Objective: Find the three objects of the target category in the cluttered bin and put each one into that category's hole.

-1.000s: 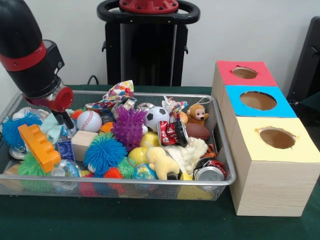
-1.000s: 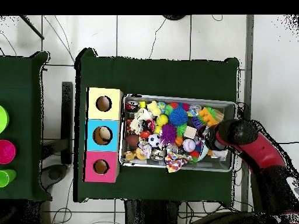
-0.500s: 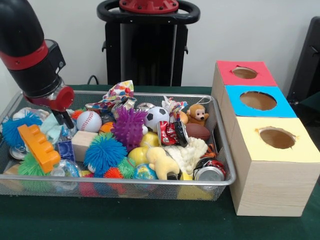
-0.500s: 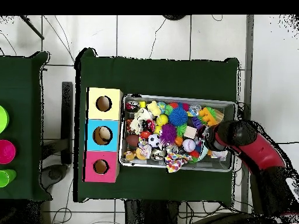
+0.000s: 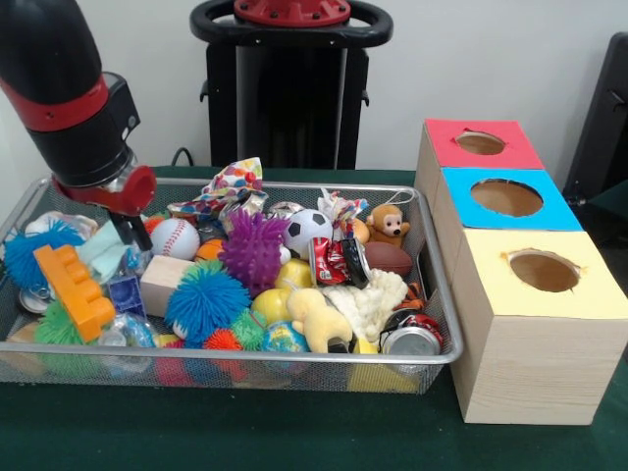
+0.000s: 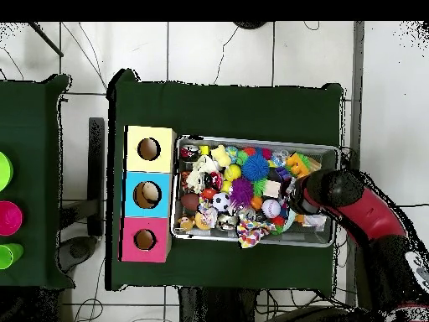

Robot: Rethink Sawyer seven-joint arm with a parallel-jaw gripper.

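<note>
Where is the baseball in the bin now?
In the front view, the baseball lies in the bin's far left part, between the claw and the purple spiky ball.

the arm (image 5: 61, 88) is a thick black cylinder with a red band round it, and a boxy black block juts from its side. below sits a red collar over a shiny clear ring. a thin dark stem hangs beneath. from overhead the arm (image 6: 362, 210) shows red and black.

Toys crowd most of my wire bin (image 5: 444, 294), leaving gaps along its edges, while the three box holes (image 5: 506, 197) stand unobstructed above.
</note>
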